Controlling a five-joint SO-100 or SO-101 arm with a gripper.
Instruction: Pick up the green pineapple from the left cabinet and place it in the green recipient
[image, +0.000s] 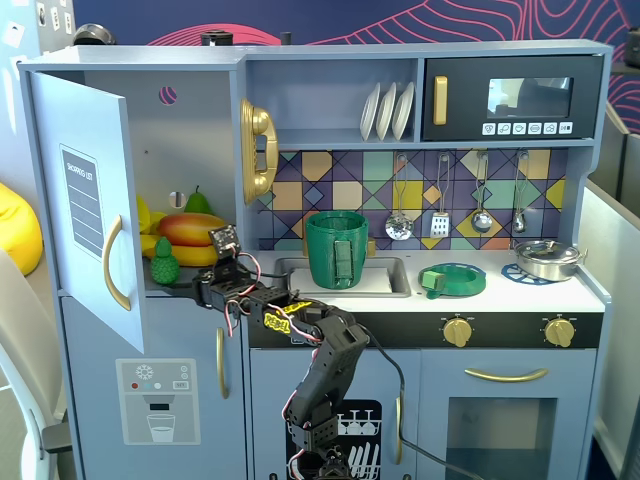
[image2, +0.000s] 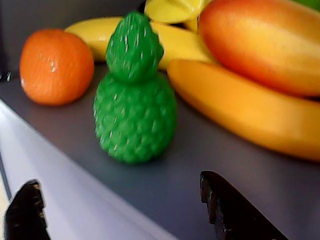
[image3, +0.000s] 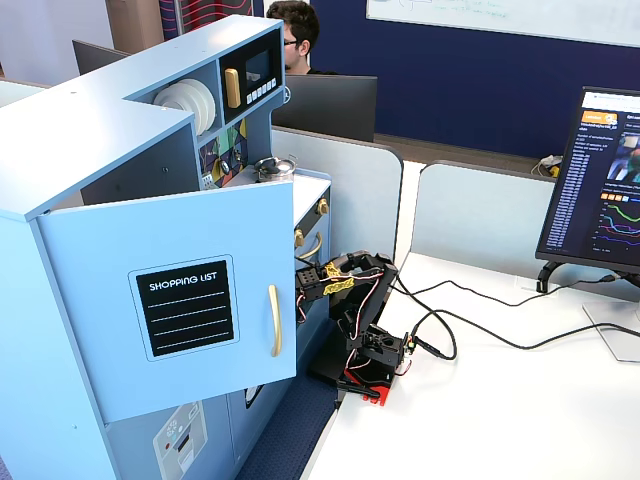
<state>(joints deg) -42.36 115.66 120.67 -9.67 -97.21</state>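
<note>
The green pineapple (image: 164, 262) stands upright on the shelf of the left cabinet (image: 190, 130), whose door (image: 85, 200) is swung open. In the wrist view the pineapple (image2: 135, 100) is straight ahead, a short way beyond my gripper (image2: 122, 200), which is open and empty at the shelf's front edge. In a fixed view the gripper (image: 200, 288) reaches into the cabinet just right of and below the pineapple. The green recipient (image: 336, 248) stands upright in the sink to the right. In another fixed view the open door (image3: 190, 300) hides the fingertips and the pineapple.
An orange (image2: 55, 65) lies left of the pineapple; bananas (image2: 245, 110) and a mango (image2: 265, 45) lie close on its right. A pear (image: 198, 202) stands behind. A flat green lid (image: 455, 278) and a steel pot (image: 548, 258) are on the counter.
</note>
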